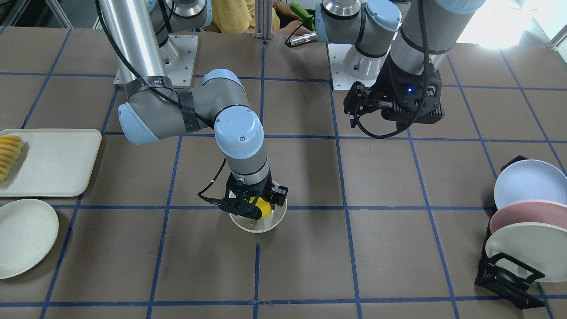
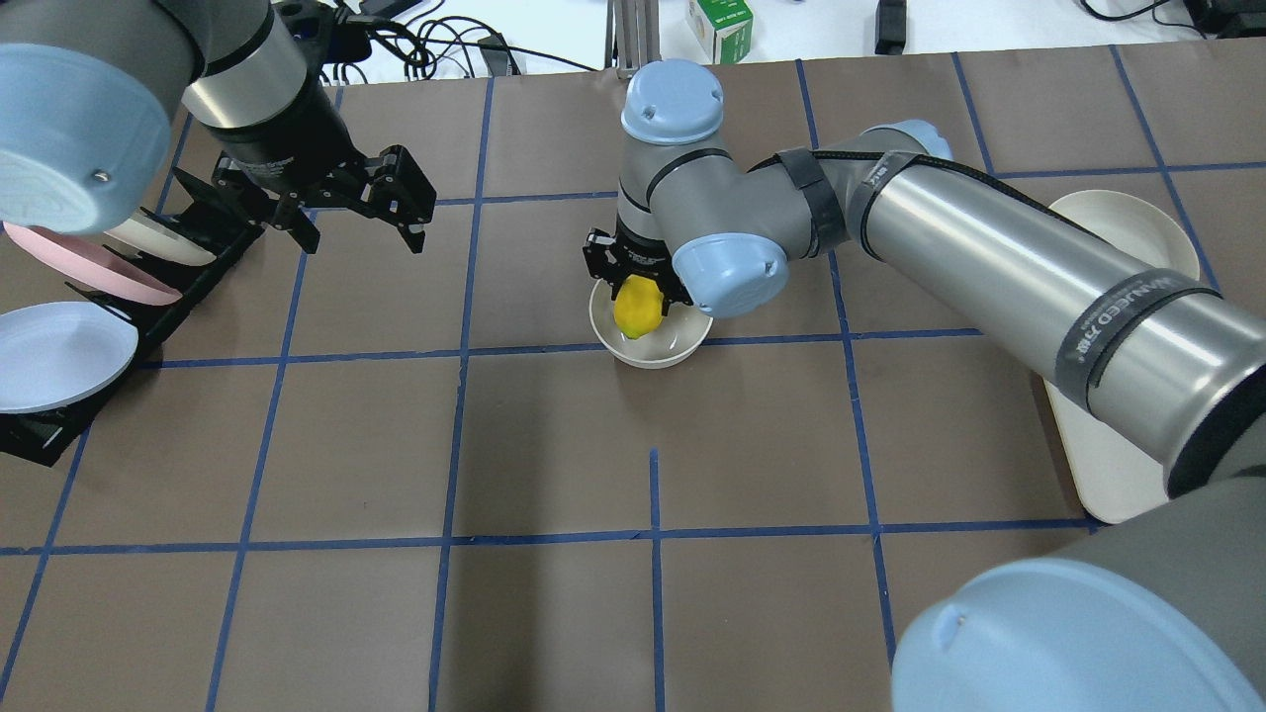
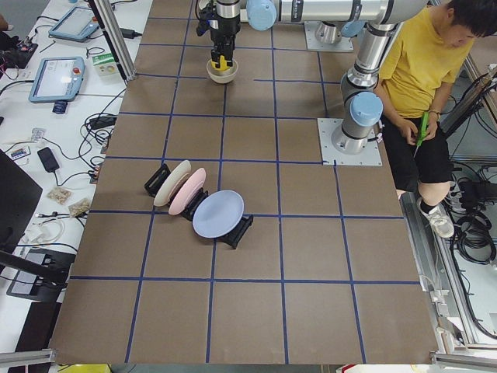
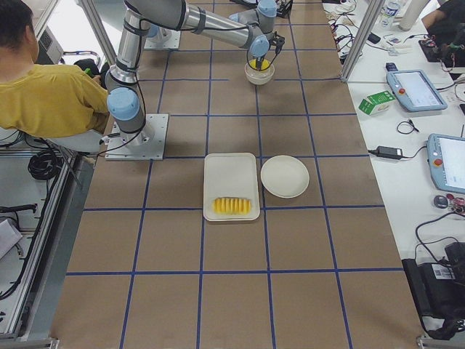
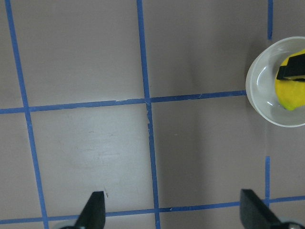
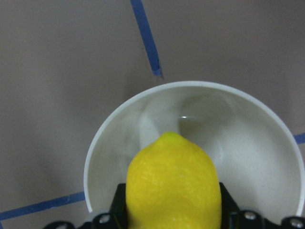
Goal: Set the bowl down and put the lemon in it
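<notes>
two end effectors show. the right end effector (image 2: 638,295) pinches the lemon (image 6: 174,183) between its fingers, pointed tip sideways, inside the rim of the bowl (image 6: 248,143). the bowl stands upright near the middle of the table (image 2: 554,445). whether the lemon touches the bowl's bottom is unclear. the left end effector (image 2: 361,235) hangs spread wide above the table, well apart.

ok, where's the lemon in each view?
Front-facing: lemon lower centre, in the bowl.
Overhead: lemon just above centre.
Exterior left: lemon top, left of centre, tiny.
Exterior right: lemon top, right of centre.
Left wrist: lemon right edge, upper half.
Right wrist: lemon bottom centre, large.
Shared landmark: the off-white bowl around it, in all six.
</notes>
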`<state>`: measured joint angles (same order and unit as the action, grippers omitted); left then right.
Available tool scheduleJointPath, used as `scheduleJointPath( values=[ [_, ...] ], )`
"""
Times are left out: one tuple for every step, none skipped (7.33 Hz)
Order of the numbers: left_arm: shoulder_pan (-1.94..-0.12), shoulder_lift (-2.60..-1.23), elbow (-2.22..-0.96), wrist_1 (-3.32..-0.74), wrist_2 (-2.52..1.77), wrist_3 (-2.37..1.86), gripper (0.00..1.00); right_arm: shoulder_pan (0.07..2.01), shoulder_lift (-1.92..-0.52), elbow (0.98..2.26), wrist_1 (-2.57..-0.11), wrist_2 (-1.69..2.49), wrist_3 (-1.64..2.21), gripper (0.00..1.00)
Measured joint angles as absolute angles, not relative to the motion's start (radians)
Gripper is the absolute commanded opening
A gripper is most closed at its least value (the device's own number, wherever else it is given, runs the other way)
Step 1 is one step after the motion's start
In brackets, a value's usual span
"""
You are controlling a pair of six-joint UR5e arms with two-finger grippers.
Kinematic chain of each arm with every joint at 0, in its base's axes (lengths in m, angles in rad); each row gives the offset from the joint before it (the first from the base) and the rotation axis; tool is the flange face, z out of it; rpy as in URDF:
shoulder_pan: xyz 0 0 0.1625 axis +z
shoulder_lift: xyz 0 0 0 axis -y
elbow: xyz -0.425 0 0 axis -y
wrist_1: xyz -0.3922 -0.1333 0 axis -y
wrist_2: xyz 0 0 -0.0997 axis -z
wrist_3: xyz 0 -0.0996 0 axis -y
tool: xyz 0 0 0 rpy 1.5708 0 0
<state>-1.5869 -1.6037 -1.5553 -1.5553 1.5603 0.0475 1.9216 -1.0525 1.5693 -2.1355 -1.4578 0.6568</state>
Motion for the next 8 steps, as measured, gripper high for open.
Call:
scheduleJointPath(
  values=[
    [-1.586,-1.595,-1.545,-1.566,1.573,0.049,1.0,1.928,-1.046,1.576,-2.131,-1.456,0.655,0.18],
    [-1.582,-1.586,-1.539,-1.579,1.586,0.05,1.0,1.931,-1.042,1.591,-2.13,-1.458,0.638,0.5],
    [-1.576,-1.58,-1.538,-1.588,1.591,0.051,1.0,1.932,-1.04,1.611,-2.133,-1.463,0.601,0.7],
    [-1.571,-1.576,-1.534,-1.594,1.594,0.051,1.0,1.932,-1.039,1.627,-2.141,-1.467,0.574,0.89],
    [-1.567,-1.573,-1.532,-1.596,1.592,0.051,1.0,1.933,-1.039,1.635,-2.147,-1.47,0.561,1.0],
    [-1.565,-1.573,-1.532,-1.593,1.588,0.051,1.0,1.933,-1.039,1.634,-2.15,-1.472,0.556,1.0],
    [-1.565,-1.573,-1.532,-1.586,1.586,0.05,1.0,1.931,-1.039,1.63,-2.15,-1.473,0.555,1.0],
    [-1.565,-1.573,-1.532,-1.583,1.584,0.049,1.0,1.927,-1.042,1.626,-2.149,-1.47,0.554,1.0]
  ],
)
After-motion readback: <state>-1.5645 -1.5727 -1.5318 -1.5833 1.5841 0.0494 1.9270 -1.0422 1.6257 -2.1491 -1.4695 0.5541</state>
